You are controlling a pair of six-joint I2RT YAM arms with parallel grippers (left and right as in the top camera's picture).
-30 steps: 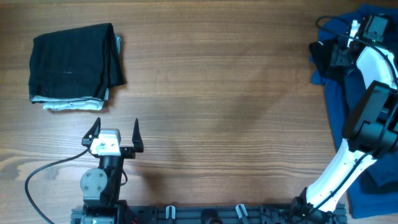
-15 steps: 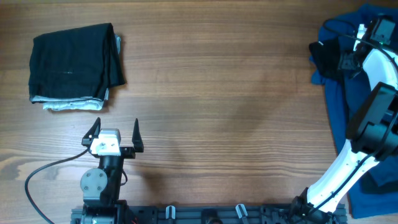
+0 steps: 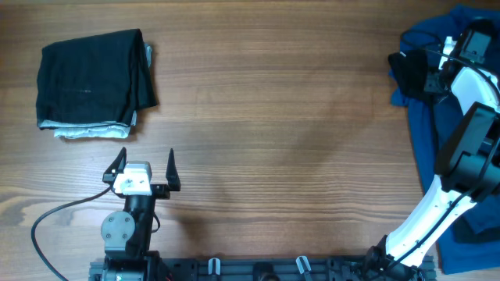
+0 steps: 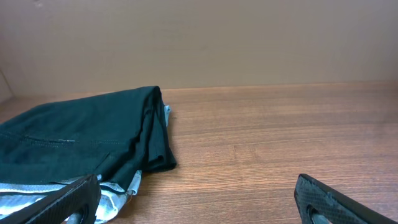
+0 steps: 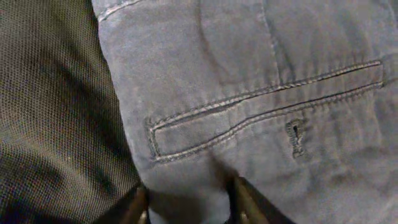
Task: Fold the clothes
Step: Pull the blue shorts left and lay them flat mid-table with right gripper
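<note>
Clothes (image 3: 426,148) lie in a loose blue heap along the right edge of the overhead frame, and a folded black garment (image 3: 90,78) sits at the upper left on a pale grey-white garment (image 3: 86,131) whose edge shows below it. Compared with a second ago, the right arm has lowered slightly and its fingers have drawn closer together; the folded stack and the left arm have not moved. The right arm reaches up from the lower right and bends over the heap, wrist turned toward the heap's left border. In the right wrist view the right gripper (image 5: 189,208) is closing on a raised fold of the navy shorts (image 5: 249,68), its fingers (image 5: 138,208) on both sides of the cloth, just below a stitched pocket (image 5: 261,109) with a buttonhole (image 5: 295,134); black mesh fabric (image 5: 56,112) lies beside the shorts at left. The left gripper (image 3: 146,165) hovers well above the lower left of the wooden table (image 3: 273,117), fingers spread wide and empty, pointing toward the folded stack.
</note>
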